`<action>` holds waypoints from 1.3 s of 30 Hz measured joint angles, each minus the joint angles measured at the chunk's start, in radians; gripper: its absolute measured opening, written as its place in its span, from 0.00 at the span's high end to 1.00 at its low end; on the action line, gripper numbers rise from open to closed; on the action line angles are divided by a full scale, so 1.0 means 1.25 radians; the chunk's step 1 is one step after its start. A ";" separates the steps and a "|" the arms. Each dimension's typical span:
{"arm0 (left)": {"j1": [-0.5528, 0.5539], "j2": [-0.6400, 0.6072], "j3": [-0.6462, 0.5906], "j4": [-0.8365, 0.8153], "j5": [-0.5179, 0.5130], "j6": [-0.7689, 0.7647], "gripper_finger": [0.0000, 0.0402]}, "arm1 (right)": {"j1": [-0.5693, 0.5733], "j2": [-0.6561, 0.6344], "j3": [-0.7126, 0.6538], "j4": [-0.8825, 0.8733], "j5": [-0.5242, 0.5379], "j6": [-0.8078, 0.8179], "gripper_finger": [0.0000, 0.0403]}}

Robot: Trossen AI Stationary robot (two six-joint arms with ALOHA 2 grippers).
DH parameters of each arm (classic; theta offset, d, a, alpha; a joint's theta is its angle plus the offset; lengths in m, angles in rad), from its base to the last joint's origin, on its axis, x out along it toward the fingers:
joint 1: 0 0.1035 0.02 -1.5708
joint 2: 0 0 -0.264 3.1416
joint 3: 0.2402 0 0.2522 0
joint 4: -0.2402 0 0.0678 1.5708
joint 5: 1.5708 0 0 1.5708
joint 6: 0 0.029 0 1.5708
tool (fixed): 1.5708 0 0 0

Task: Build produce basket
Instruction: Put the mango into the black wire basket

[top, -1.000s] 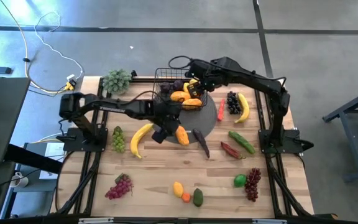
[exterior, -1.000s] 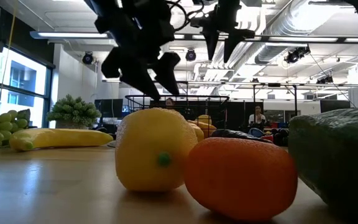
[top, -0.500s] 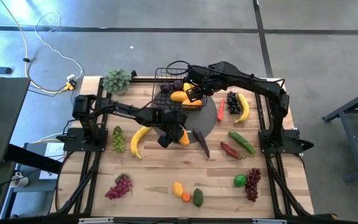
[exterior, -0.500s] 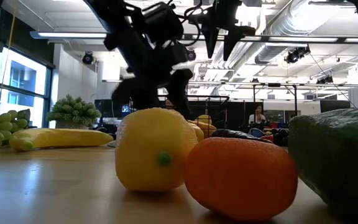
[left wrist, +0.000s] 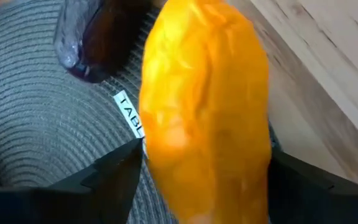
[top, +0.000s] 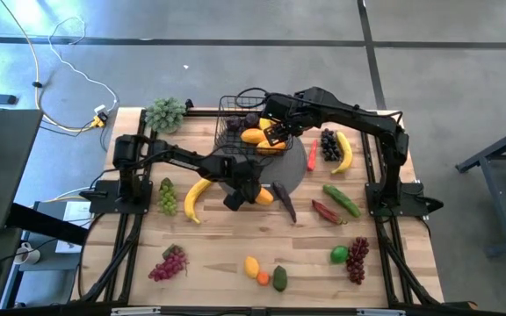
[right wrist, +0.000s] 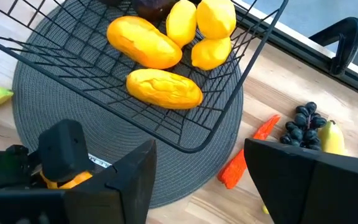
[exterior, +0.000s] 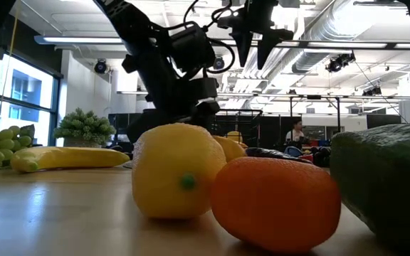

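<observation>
An orange mango (left wrist: 204, 106) lies on the near edge of the round grey mat (left wrist: 36, 130), beside a dark purple eggplant (top: 285, 200). My left gripper (top: 255, 195) has come down over this mango, slanting from the table's left. It is open, with one finger (left wrist: 114, 177) close on each side. The black wire basket (top: 232, 118) stands on the mat's far part and holds mangoes (right wrist: 163, 87), lemons (right wrist: 213, 18) and a dark fruit. Above the basket's right side, my right gripper (top: 275, 130) hangs open with nothing in it. My left gripper has its fingers along the mango's two long sides (left wrist: 151, 155), slanting down from above. I cannot tell whether they touch it. The mango lies flat, partly on the mat and partly on the wood.
Loose produce lies around. A banana (top: 196, 195) and green grapes (top: 167, 197) are at the left. A chili (top: 312, 155), dark grapes (top: 328, 145), another banana (top: 345, 151) and a cucumber (top: 342, 199) are at the right. A lemon (exterior: 176, 171) and an orange fruit (exterior: 272, 203) sit near the front edge. A leafy bunch (top: 164, 114) is at the far left.
My left gripper has sunk down and a little toward the table's right, onto the mango at the mat's near edge. In the low view it has dropped behind the lemon. The mango has stayed where it was.
</observation>
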 joint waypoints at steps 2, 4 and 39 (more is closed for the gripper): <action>-0.002 0.000 0.000 -0.002 0.000 -0.016 0.39 | 0.000 0.000 0.000 0.000 0.000 -0.009 0.44; -0.002 0.000 0.000 -0.004 -0.002 -0.028 0.45 | 0.000 0.000 0.000 0.000 0.000 -0.021 0.44; 0.176 -0.261 0.001 0.135 -0.084 -0.275 0.60 | -0.050 -0.365 -0.310 0.131 0.170 -0.126 0.44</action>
